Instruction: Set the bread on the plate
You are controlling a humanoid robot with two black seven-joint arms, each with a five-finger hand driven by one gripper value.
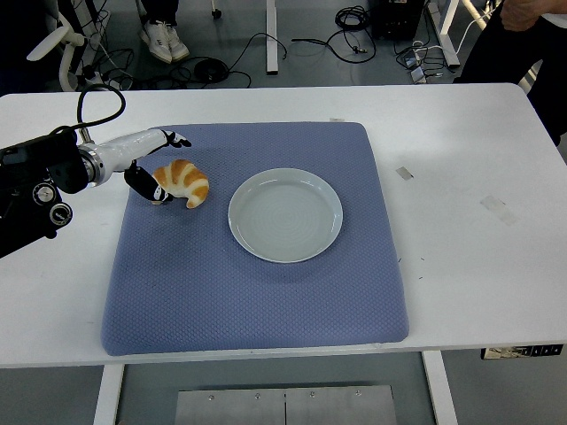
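White desk, blue mat: left robot hand, fingers spread, touches croissant beside empty plate.

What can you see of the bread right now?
The bread is a croissant, golden brown with paler bands and a curved, ridged crust. It lies flat on the blue mat, left of the plate and clear of it, ends pointing down toward the near edge. The left hand is at its left side, with a dark finger against that end; whether it grips is unclear.
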